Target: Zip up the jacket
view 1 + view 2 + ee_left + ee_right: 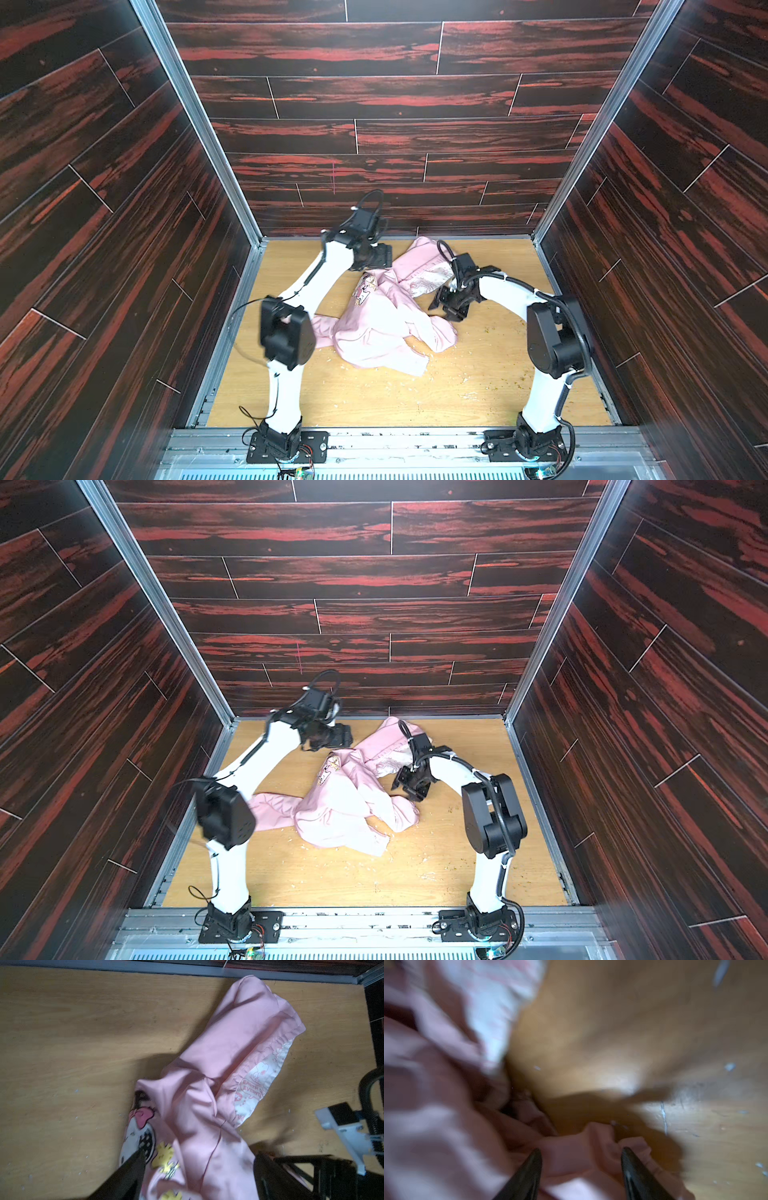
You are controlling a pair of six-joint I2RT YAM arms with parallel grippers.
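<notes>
The light pink jacket (pixel 374 332) (pixel 340 812) lies crumpled on the wooden table, with one sleeve stretching toward the back wall. Its cartoon chest logo (pixel 365 291) (pixel 141 1136) faces up, and the paler printed lining (pixel 428 280) (pixel 259 1078) shows at a turned-over edge. My left gripper (pixel 374 262) (pixel 199 1167) hovers over the logo end, jaws wide apart, with fabric below them. My right gripper (pixel 451 307) (pixel 581 1153) is open at the jacket's right side, over a pink fold (pixel 591 1142). That view is blurred. I cannot make out the zipper.
The table (pixel 374 399) carries scattered pale crumbs. A metal rail (pixel 187 970) runs along the back, and dark wood-grain walls close in on three sides. The right arm's wrist (pixel 349 1126) shows in the left wrist view beside the jacket.
</notes>
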